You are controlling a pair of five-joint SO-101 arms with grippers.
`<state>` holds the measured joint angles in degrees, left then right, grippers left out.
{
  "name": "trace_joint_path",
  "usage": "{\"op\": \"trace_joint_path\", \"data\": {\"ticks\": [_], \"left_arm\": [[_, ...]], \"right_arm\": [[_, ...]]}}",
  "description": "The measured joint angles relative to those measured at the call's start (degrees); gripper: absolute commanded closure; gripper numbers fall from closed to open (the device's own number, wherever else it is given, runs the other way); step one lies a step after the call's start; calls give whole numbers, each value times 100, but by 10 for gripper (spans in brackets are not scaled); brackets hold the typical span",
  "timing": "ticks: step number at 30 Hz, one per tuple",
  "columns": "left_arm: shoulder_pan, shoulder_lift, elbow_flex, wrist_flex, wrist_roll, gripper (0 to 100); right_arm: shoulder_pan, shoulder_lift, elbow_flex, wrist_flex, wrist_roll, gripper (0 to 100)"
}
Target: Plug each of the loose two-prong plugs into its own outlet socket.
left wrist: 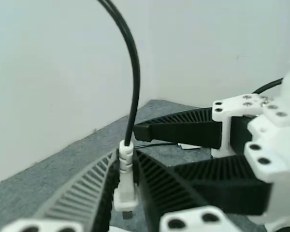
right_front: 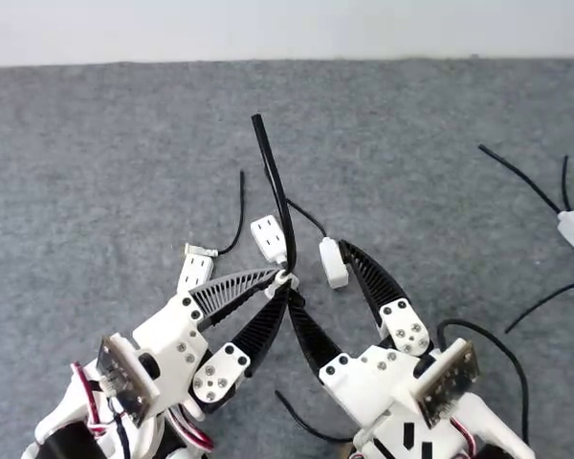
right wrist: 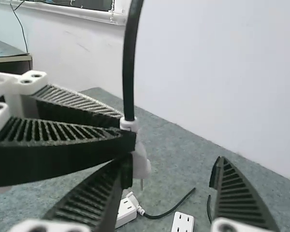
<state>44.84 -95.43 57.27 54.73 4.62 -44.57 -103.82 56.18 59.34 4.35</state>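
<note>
White plug (left wrist: 125, 188) sits clamped in the left jaws, prongs down high above the outlets (right_front: 268, 239), likely for alignment; right jaws gape nearby, probably to steady.

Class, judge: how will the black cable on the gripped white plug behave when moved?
Probably fairly stiff: the black cable rises in a smooth arc above the white two-prong plug. Likely light, yet it may tug the plug sideways in the left hand.

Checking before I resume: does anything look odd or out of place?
Yes. The left gripper is shut on a plug raised off the table, its cable sticking straight up, and the open right gripper crowds the same plug, one finger right beside it.
</note>
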Motion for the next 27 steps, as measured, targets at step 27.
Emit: {"op": "trace_joint_path", "data": {"ticks": [27], "left_arm": [[-2277,53,2347,-1275,-387,990]], "right_arm": [[756,9,686,-1002,-404,735]]}}
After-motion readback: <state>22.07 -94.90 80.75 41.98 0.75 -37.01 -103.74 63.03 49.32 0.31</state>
